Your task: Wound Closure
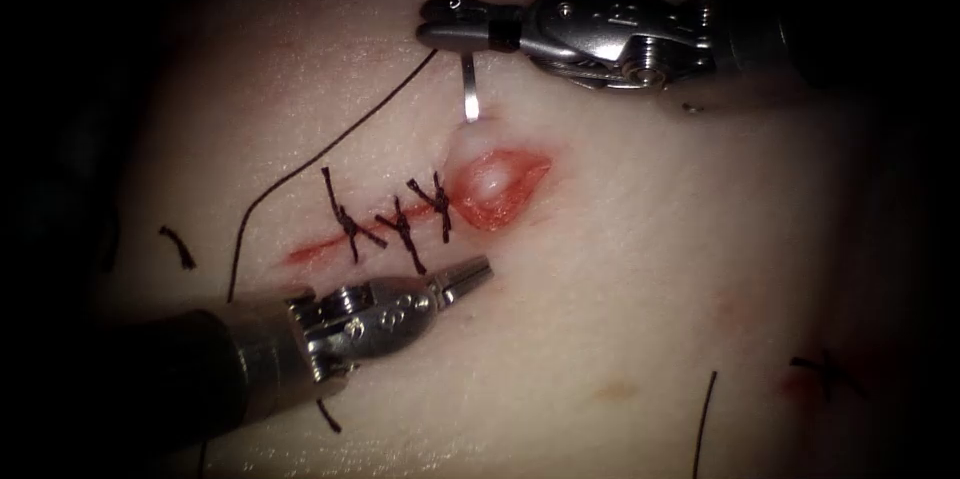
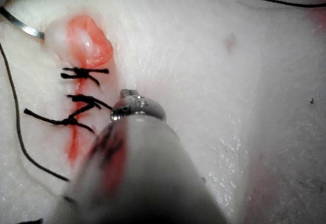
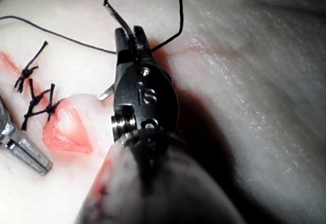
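The tissue [image 1: 640, 239] carries a cut with three dark stitches [image 1: 400, 224] on its left part, while its right end [image 1: 495, 189] gapes open and red. My right tool [image 1: 425, 22] hovers beyond the cut, jaws shut on the curved needle [image 1: 468, 89] near its tail. The needle's tip is in the tissue at the far lip of the open end, which bulges there. Thread [image 1: 330, 144] trails from the tail down to the left. My left tool [image 1: 478, 271] lies just in front of the stitches, jaws shut and holding nothing. The right wrist view shows the jaws [image 3: 130, 38] clamping the needle [image 3: 113, 11].
Cut ends of thread lie loose on the tissue at the left [image 1: 180, 247], by the left tool's shaft [image 1: 328, 416] and at the front right [image 1: 705, 419]. A separate small dark stitch with red fluid [image 1: 825, 371] sits at the far right.
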Controlling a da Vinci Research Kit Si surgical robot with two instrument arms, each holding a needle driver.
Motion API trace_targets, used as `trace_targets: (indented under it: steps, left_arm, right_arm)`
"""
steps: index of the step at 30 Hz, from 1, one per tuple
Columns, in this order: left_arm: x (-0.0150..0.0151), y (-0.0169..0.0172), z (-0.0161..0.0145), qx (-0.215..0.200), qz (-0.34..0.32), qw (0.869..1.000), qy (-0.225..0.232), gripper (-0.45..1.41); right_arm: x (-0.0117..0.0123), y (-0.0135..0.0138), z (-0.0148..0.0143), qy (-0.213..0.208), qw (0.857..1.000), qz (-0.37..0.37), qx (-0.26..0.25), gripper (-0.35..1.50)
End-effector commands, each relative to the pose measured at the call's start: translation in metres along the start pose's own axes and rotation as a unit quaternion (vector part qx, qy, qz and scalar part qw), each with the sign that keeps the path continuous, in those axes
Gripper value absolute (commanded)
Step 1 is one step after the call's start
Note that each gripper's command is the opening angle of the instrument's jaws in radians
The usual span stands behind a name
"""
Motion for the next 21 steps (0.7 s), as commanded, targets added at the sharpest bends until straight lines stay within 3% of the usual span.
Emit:
trace_targets:
  steps: [1, 5, 9, 21]
  left_arm:
    - [-0.0001, 0.0003, 0.0008, -0.001, 0.000, 1.000, 0.001, -0.03]
    - [-0.0001, 0.0003, 0.0008, -0.001, 0.000, 1.000, 0.001, -0.03]
    - [-0.0001, 0.0003, 0.0008, 0.000, 0.000, 1.000, 0.000, -0.03]
    - [-0.0001, 0.0003, 0.0007, -0.002, 0.000, 1.000, 0.001, -0.03]
  right_arm:
    - [-0.0003, -0.0003, 0.0010, -0.017, 1.000, 0.013, 0.015, -0.35]
    - [-0.0009, -0.0010, 0.0014, -0.037, 0.998, 0.016, 0.044, -0.35]
    - [-0.0018, -0.0019, 0.0019, -0.051, 0.992, 0.094, 0.062, -0.35]
    - [-0.0032, -0.0039, 0.0016, -0.083, 0.969, 0.219, 0.078, -0.35]
